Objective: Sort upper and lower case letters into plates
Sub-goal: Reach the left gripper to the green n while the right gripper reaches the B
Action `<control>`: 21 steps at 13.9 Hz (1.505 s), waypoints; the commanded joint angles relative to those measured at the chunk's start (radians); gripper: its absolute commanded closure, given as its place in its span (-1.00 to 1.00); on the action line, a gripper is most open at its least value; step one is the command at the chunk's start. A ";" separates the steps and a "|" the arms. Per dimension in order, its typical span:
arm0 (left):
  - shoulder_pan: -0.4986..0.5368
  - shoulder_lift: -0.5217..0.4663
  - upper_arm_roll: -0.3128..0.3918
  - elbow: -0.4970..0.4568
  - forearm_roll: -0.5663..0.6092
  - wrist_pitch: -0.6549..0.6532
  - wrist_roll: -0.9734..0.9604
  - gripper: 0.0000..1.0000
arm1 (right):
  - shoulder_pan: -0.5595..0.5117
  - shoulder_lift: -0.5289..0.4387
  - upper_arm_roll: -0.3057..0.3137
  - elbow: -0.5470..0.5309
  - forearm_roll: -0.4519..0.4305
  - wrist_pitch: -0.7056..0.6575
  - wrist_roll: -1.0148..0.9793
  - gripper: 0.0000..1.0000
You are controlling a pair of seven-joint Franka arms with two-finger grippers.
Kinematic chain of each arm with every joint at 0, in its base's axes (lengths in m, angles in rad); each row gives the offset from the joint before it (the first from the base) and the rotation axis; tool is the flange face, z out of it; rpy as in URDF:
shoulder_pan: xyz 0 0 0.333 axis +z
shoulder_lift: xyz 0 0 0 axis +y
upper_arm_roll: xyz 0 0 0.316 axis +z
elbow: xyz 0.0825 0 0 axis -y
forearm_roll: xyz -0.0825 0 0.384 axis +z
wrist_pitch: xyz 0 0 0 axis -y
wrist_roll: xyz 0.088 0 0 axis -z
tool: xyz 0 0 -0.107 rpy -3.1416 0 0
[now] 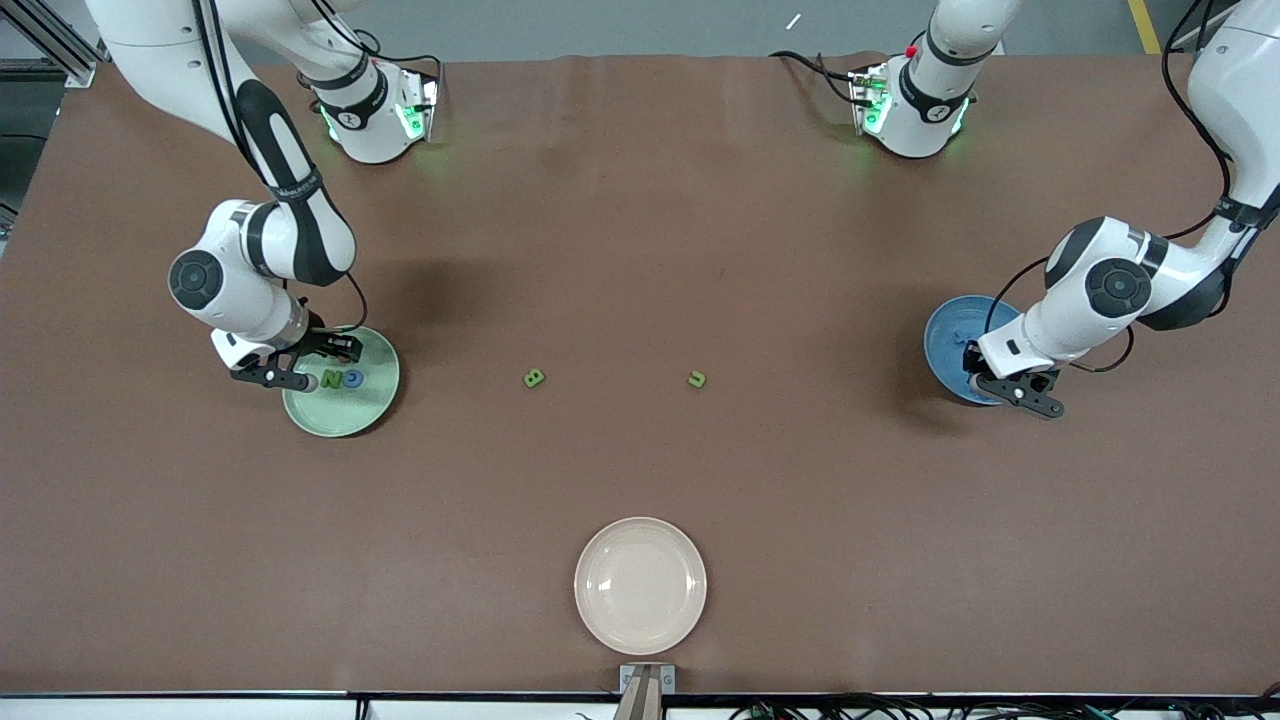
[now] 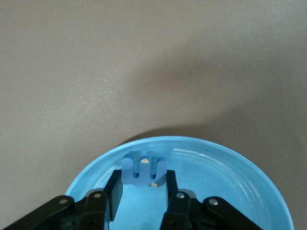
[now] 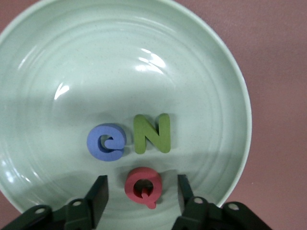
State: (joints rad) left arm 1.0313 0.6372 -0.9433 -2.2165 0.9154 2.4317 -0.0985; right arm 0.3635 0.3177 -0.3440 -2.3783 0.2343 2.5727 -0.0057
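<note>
My right gripper (image 1: 318,366) hangs open over the mint green plate (image 1: 345,415). The pink-red Q (image 3: 141,186) lies flat on that plate (image 3: 120,62) between the fingers, with a gap on each side. Beside it lie the blue G (image 3: 106,142) and the green N (image 3: 152,133). My left gripper (image 1: 1000,390) is over the blue plate (image 1: 945,340), shut on the small blue m (image 2: 144,171), both pads pressed against its sides above the plate's rim (image 2: 201,143). The green B (image 1: 535,378) and the green u (image 1: 697,379) lie on the table between the two plates.
A cream-beige plate (image 1: 640,585) with nothing on it sits near the table edge closest to the front camera. A small grey bracket (image 1: 647,680) stands at that edge.
</note>
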 commanded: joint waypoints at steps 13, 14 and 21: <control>0.053 -0.053 -0.238 0.047 -0.093 -0.298 -0.071 -0.99 | 0.351 -0.026 0.025 0.168 0.028 -0.123 0.582 -1.00; 0.041 -0.047 -0.258 0.057 -0.107 -0.307 -0.125 -0.99 | 0.377 -0.008 0.025 0.169 0.034 -0.093 0.631 -1.00; -0.339 0.008 -0.218 0.193 -0.161 -0.309 -0.660 -0.99 | 0.551 0.219 0.023 0.366 0.056 -0.040 1.235 -1.00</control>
State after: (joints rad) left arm 0.7877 0.6118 -1.1931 -2.0888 0.7698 2.1491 -0.6465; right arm 0.8720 0.4529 -0.3073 -2.0978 0.2702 2.5354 1.1149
